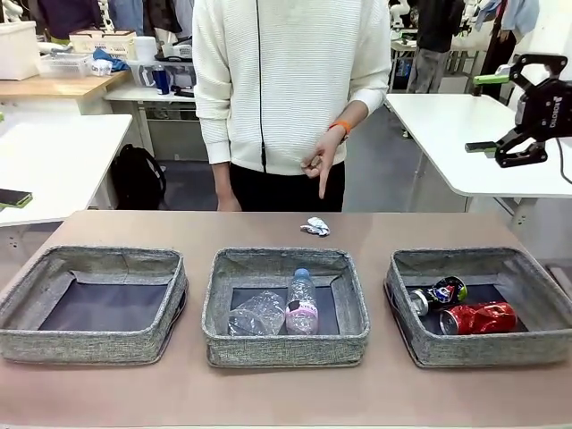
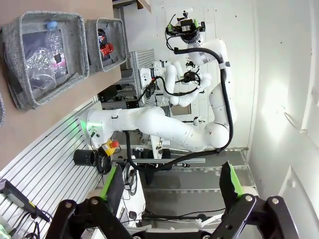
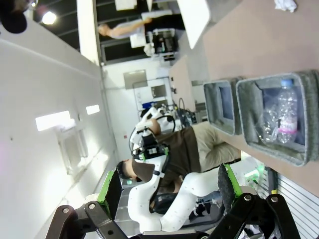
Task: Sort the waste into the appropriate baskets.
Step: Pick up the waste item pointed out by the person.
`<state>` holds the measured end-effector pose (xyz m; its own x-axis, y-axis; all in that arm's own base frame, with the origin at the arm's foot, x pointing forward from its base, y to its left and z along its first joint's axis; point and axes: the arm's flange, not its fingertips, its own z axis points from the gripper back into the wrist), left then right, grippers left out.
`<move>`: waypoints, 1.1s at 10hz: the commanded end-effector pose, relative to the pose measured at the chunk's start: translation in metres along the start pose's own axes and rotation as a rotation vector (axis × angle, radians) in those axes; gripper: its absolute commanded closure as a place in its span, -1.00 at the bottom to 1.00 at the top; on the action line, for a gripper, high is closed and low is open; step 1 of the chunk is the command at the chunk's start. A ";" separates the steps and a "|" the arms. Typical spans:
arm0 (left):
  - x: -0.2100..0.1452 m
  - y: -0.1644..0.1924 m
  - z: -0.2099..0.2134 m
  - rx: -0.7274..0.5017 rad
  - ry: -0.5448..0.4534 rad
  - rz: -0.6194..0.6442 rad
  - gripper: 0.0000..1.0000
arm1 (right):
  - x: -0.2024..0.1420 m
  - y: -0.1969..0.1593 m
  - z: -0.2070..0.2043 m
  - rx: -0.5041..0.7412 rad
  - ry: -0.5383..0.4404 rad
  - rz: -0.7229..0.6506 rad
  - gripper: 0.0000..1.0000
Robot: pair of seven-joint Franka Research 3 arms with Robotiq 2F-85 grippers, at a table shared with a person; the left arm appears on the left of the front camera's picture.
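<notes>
Both my grippers, left (image 2: pixel 172 186) and right (image 1: pixel 511 112), are wide open and empty; the paper wad (image 1: pixel 315 227), probably crumpled, lies beyond the middle basket (image 1: pixel 286 349).

We see three baskets (image 1: pixel 94 308) of rough grey woven cloth with smooth, matt dark bottoms, on a matt brown counter (image 1: pixel 286 393). The clear bottles (image 1: pixel 301 304) are glossy, crinkled plastic; the red can (image 1: pixel 478 318) and dark blue can (image 1: pixel 440 293) are shiny dented metal. The white wad (image 1: pixel 315 226) looks like crumpled matt paper.
</notes>
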<state>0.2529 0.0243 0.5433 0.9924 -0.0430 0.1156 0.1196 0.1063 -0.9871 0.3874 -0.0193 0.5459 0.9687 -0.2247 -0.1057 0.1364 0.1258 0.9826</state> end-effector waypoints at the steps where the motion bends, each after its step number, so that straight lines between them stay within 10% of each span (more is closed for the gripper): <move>1: 0.002 -0.002 -0.002 -0.024 0.001 -0.024 -1.00 | 0.001 0.000 0.000 0.006 -0.011 0.008 -1.00; 6: 0.002 -0.002 -0.002 -0.024 0.001 -0.024 -1.00 | 0.000 0.000 0.000 0.000 0.000 0.000 -1.00; 7: 0.002 -0.002 -0.002 -0.024 0.001 -0.024 -1.00 | -0.008 0.005 -0.022 -0.405 -0.108 0.311 -1.00; 8: 0.002 -0.002 -0.002 -0.024 0.001 -0.024 -1.00 | -0.008 0.009 -0.050 -0.939 -0.505 0.407 -1.00; 10: 0.002 -0.002 -0.002 -0.024 0.001 -0.024 -1.00 | -0.010 0.014 -0.094 -1.318 -0.676 0.767 -1.00; 11: 0.002 -0.002 -0.002 -0.024 0.001 -0.024 -1.00 | -0.012 0.016 -0.112 -1.301 -0.658 0.898 -1.00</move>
<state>0.2536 0.0239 0.5425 0.9927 -0.0440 0.1125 0.1166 0.1070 -0.9874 0.3974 0.0834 0.5624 0.9026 -0.1299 0.4105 -0.1714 0.7661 0.6194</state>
